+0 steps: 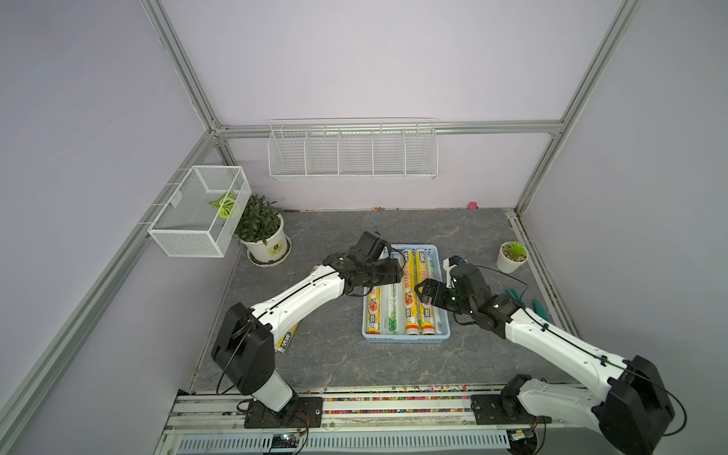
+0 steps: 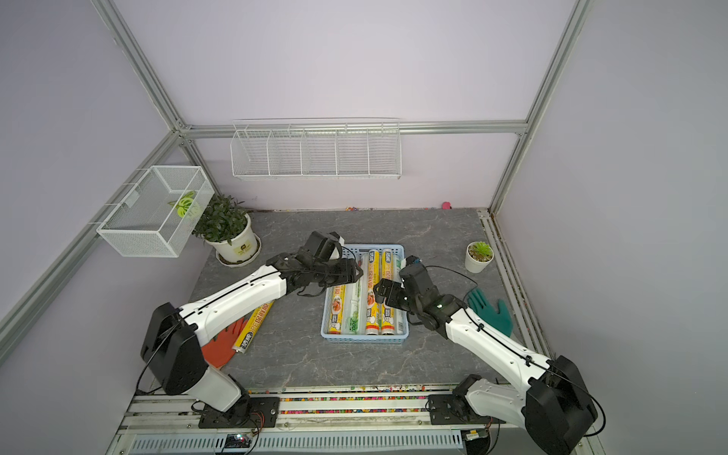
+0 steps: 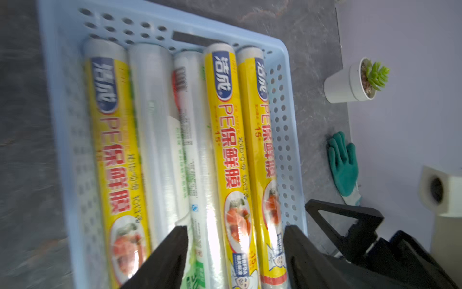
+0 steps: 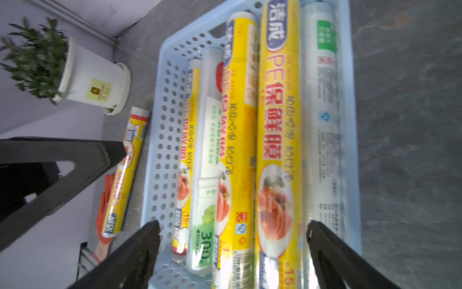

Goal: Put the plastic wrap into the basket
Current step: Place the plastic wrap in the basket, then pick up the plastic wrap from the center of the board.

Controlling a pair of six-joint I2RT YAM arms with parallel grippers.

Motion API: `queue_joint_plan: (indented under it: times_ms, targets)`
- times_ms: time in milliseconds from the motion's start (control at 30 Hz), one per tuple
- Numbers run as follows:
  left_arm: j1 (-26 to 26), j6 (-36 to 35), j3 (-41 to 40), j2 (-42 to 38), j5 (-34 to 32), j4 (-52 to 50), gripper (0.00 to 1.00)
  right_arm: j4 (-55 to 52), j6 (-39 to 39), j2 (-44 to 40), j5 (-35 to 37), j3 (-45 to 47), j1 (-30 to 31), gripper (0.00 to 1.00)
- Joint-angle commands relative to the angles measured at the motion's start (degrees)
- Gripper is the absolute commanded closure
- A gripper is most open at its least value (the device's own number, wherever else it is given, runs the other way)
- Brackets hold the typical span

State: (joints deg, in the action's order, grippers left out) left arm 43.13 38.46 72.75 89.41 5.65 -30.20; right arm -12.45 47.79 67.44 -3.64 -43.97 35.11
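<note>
The light-blue basket (image 1: 405,339) (image 2: 364,338) (image 3: 125,22) (image 4: 163,125) sits mid-table and holds several rolls of plastic wrap side by side, yellow ones (image 1: 409,311) (image 3: 225,150) (image 4: 277,125) and translucent white ones (image 1: 390,315) (image 3: 160,150). One more yellow roll (image 2: 254,325) (image 4: 125,170) lies on the table to the left of the basket, partly under my left arm. My left gripper (image 1: 396,273) (image 3: 235,250) hovers over the basket's far half, open, with nothing held. My right gripper (image 1: 421,289) (image 4: 232,240) is wide open above the basket's right side.
An orange glove (image 2: 222,344) lies under the loose roll and a green glove (image 2: 490,311) to the basket's right. A potted plant (image 1: 262,232) stands back left, a small succulent (image 1: 512,256) at the right. A white wire box (image 1: 197,212) and wire rack (image 1: 352,153) hang on the walls.
</note>
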Motion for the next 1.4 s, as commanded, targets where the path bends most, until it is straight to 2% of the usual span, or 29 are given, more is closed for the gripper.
queue_joint_plan:
  times_ms: [0,100,200,300,467,567,633,767,900,1167,1367]
  targets:
    - [-0.6,-2.3,-4.1,-4.4,-15.3,-3.5,0.34,4.7,-2.3,2.8,-5.4,-3.4,0.6,0.03]
    - [-3.3,-3.0,-9.5,-9.7,-20.1,-3.8,0.32,4.5,-5.1,6.4,-5.8,-7.2,3.7,0.03]
    - [-7.6,-3.3,-15.5,-15.2,-22.3,-3.5,0.32,2.9,-9.0,10.5,0.1,-11.5,9.1,0.03]
    - [-12.5,-4.1,-21.3,-20.4,-23.3,-2.0,0.25,3.5,-14.7,14.8,5.6,-15.2,14.8,0.03]
    - [-27.2,-5.6,-28.8,-26.3,-14.2,0.9,0.16,5.2,-22.0,22.3,7.4,-21.0,20.8,0.03]
    - [-34.7,-6.7,-30.2,-25.3,-7.7,2.0,0.11,5.1,-24.8,26.2,5.5,-24.3,22.9,0.03]
    - [-37.6,-6.6,-30.0,-23.5,-4.4,2.5,0.07,5.1,-26.2,28.3,3.9,-25.9,23.8,0.04]
    - [-38.8,-6.4,-28.8,-18.6,-1.8,4.9,0.03,1.9,-25.8,32.5,-1.8,-30.6,24.4,0.03]
    - [-39.9,-6.1,-26.9,-13.8,-3.5,5.0,0.02,-0.6,-24.3,35.3,-5.5,-34.0,24.4,0.04]
    - [-40.5,-7.6,-22.8,-3.1,-3.3,3.4,0.02,-1.1,-22.4,36.9,-7.1,-34.7,24.3,0.04]
    - [-40.5,-6.9,-24.1,-1.2,0.4,4.6,0.04,-3.0,-22.6,37.3,-7.1,-35.5,24.1,0.04]
